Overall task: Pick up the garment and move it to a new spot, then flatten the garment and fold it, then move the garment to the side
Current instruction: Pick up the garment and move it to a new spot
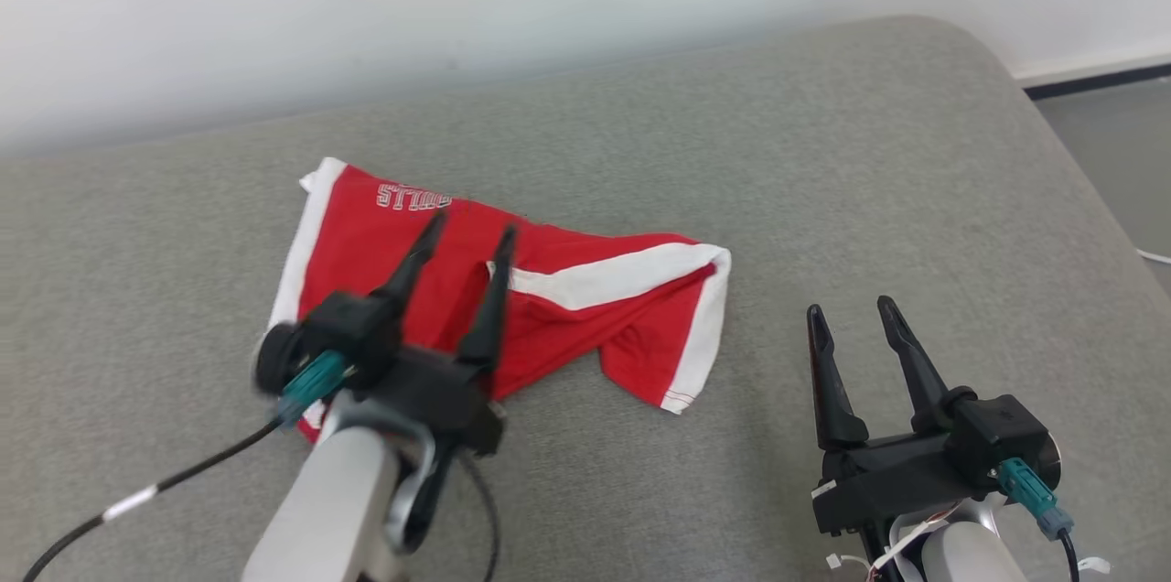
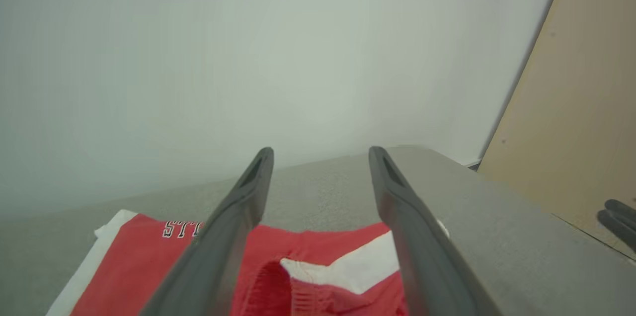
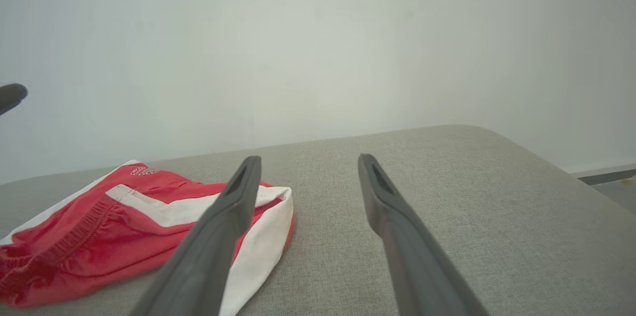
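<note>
Rumpled red-and-white garment (image 1: 585,285) lies beneath the left end effector (image 1: 471,228), spread wide like the right end effector (image 1: 850,307).

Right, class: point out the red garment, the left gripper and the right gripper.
red garment (image 1: 352,239), head view, red panel under the lettering.
left gripper (image 1: 472,226), head view, midway between its fingertips.
right gripper (image 1: 849,307), head view, midway between its fingertips.

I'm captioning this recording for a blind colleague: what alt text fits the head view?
A rumpled red garment with white stripes lies on a grey padded surface, with the left gripper poised over it, fingers apart. The right gripper, also open, is over bare surface to the garment's right.
</note>
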{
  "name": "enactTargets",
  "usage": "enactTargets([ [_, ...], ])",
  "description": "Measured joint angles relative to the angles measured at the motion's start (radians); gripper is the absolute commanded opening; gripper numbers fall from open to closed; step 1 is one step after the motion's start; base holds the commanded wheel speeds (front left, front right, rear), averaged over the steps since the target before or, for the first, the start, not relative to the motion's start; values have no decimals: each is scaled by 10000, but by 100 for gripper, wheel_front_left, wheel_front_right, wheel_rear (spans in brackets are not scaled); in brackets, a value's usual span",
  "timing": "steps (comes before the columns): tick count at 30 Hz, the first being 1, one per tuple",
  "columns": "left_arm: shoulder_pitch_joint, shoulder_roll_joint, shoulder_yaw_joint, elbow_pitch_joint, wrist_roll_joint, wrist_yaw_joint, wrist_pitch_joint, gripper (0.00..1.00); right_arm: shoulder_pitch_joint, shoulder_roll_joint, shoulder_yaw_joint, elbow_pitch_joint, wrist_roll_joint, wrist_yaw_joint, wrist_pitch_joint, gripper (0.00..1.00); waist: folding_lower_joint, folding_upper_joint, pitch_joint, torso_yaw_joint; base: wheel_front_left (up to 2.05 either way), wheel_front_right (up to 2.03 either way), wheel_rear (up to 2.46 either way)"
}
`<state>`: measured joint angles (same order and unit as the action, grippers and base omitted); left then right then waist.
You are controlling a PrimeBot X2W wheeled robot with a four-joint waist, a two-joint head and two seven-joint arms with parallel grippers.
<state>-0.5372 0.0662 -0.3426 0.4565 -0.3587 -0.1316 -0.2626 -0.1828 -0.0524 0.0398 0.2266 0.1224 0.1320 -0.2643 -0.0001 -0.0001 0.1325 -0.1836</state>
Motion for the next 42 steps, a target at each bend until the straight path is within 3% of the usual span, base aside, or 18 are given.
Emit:
enactTargets([
  [11,2571,311,2842,-669,842,2,0,100,302,8,-75,153,48,0,0,100,0,0,-610,686,0,0,0],
  [22,4858,267,4725,-2222,1916,2,0,100,652,6,-134,222,48,0,0,100,0,0,-1271,1074,0,0,0],
  [32,6516,-123,5049,-3501,2284,109,0,100,1024,8,-73,334,69,0,0,100,0,1,-1514,1075,0,0,0],
  [42,6715,-151,4433,-3586,1985,447,0,100,994,8,-21,353,48,0,0,100,1,0,-1415,1057,0,0,0],
])
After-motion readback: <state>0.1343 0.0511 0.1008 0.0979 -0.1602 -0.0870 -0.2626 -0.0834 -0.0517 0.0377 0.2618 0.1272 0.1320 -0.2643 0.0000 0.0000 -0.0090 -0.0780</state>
